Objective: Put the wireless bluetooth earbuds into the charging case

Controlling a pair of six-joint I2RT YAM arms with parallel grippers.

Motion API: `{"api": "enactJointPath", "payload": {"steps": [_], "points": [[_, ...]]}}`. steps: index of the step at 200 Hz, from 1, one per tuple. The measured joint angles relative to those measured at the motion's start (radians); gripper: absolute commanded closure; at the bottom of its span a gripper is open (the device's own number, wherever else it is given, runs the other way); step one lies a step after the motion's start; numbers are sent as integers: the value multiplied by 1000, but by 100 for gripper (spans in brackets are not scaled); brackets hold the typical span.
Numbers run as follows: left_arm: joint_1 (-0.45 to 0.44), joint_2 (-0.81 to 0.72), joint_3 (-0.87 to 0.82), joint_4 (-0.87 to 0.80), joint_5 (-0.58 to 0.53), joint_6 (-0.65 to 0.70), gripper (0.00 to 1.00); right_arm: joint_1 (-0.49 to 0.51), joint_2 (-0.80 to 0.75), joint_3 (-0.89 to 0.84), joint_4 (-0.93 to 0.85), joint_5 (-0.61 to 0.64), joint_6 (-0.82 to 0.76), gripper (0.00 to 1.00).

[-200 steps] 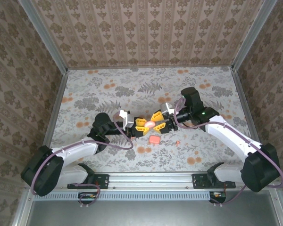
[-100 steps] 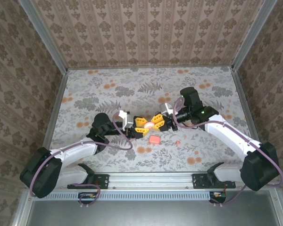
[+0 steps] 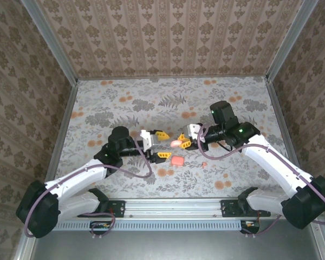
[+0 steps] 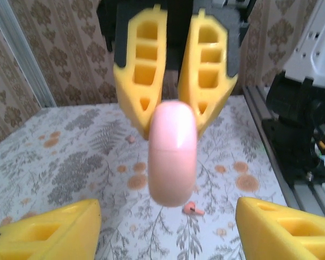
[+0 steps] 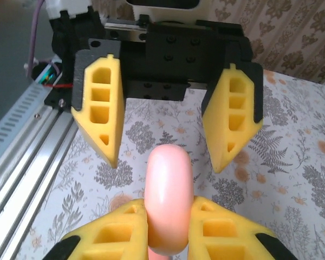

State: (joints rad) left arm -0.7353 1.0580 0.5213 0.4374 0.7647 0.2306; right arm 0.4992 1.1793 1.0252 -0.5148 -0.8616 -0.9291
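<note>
The charging case [image 3: 176, 143], a pale pink rounded shell with a seam, hangs edge-on above the table. My right gripper [image 3: 180, 143] is shut on it, its yellow fingers pressing both flat sides [image 5: 168, 227]. In the left wrist view the case [image 4: 173, 157] sticks out below those fingers [image 4: 143, 76]. My left gripper [image 3: 163, 144] stands open just left of the case, apart from it, jaws wide [image 4: 165, 230]. One coral earbud [image 3: 204, 163] lies on the table right of the grippers, also under the case [image 4: 192, 208].
A salmon-pink rounded-square piece [image 3: 177, 161] lies flat on the flowered table just below the held case; I cannot tell what it is. The metal rail [image 3: 173, 205] with the arm bases runs along the near edge. Patterned walls close in three sides.
The left gripper opened, letting go of the case. The right gripper closed on the case and now holds it alone, slightly further right.
</note>
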Motion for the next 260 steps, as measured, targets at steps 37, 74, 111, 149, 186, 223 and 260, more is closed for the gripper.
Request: {"api": "enactJointPath", "payload": {"steps": [37, 74, 111, 149, 186, 223, 260], "points": [[-24, -1, 23, -125, -33, 81, 34, 56, 1, 17, -66, 58, -63, 86], [-38, -14, 23, -176, -53, 115, 35, 84, 39, 60, -104, 80, -96, 86], [-38, -16, 24, -177, -55, 122, 37, 91, 56, 61, -106, 80, -101, 86], [-38, -16, 24, -165, -49, 120, 44, 93, 66, 61, -100, 77, -97, 86], [-38, -16, 24, -137, -28, 101, 54, 93, 86, 60, -70, 78, -64, 87], [-38, -16, 23, -127, -26, 94, 68, 93, 103, 60, -48, 75, -30, 87], [-37, -16, 24, -127, -32, 92, 69, 88, 109, 60, -49, 61, -8, 86]]}}
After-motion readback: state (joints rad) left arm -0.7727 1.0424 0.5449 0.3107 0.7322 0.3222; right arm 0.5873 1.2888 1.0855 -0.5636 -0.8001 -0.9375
